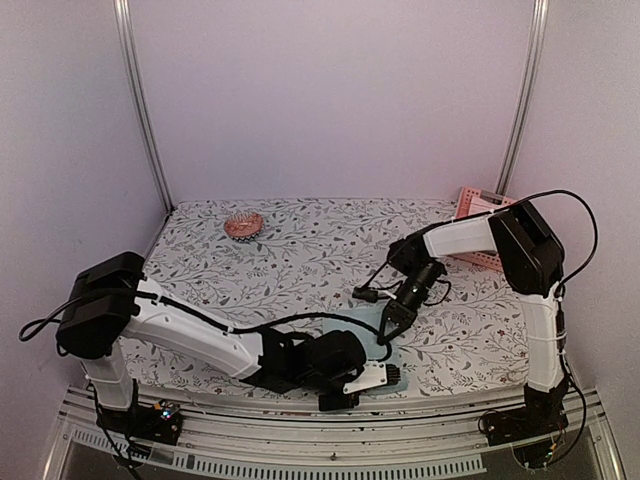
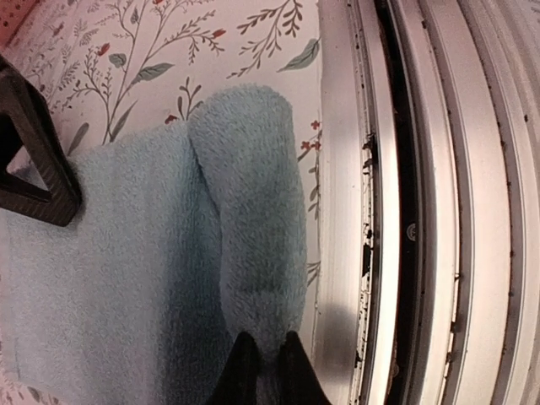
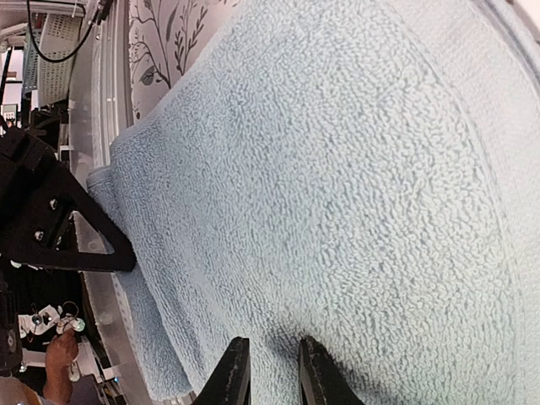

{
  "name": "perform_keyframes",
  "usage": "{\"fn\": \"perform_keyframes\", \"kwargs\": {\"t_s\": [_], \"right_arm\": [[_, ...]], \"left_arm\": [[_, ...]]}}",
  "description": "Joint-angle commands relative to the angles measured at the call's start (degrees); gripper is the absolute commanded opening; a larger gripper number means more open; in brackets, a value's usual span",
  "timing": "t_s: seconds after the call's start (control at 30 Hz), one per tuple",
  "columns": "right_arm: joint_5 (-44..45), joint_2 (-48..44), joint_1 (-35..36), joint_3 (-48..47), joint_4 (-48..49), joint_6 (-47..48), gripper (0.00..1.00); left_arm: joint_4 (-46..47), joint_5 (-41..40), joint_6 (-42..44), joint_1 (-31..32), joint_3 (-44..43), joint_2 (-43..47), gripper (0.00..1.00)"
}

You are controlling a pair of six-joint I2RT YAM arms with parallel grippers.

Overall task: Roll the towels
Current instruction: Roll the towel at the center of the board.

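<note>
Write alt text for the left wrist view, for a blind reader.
A light blue towel lies on a floral tablecloth, its edge beside the metal rail rolled into a tube, pinched by the left gripper. The right gripper's finger touches the flat part.

Left fingers [image 2: 243, 375] are pinched narrow, right fingers [image 3: 232, 375] are part open.

No text, label, brand, number or sign is showing legibly in any of the three views; the bench [image 1: 300, 250] is carrying only a leaf-and-flower print, without lettering.
</note>
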State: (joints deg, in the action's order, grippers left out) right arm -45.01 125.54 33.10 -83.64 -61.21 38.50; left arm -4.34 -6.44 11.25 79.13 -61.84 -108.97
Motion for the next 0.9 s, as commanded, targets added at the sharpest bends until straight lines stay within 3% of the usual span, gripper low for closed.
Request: {"fn": "perform_keyframes", "kwargs": {"t_s": [0.0,0.17,0.3,0.63,0.73,0.87], "right_arm": [[6.00,2.19,1.16,-1.31,6.83,-6.11,0.24],[-0.44,-0.60,0.54,-4.30,3.17,-3.68,0.29],[-3.31,-11.52,-2.77,-3.71,1.58,-0.67,0.35],[-1.13,-40.09,-6.41,15.35,11.77,0.47,0.37],[3.30,-46.09,-3.62,21.77,16.10,3.64,0.42],[15.79,-49.71,6.39,29.66,22.44,4.81,0.55]], "left_arm": [[-3.48,8.34,-4.63,-2.63,-0.83,1.21,0.00],[-4.70,17.14,-9.92,-6.89,-1.56,-2.51,0.00],[-6.87,25.98,-13.73,-10.33,-3.67,-6.61,0.00],[-5.77,48.69,-24.47,-20.73,-6.06,-11.46,0.00],[-5.31,53.53,-26.64,-22.02,-7.06,-14.19,0.00],[-4.24,55.69,-29.16,-23.05,-7.42,-16.75,0.00]]}}
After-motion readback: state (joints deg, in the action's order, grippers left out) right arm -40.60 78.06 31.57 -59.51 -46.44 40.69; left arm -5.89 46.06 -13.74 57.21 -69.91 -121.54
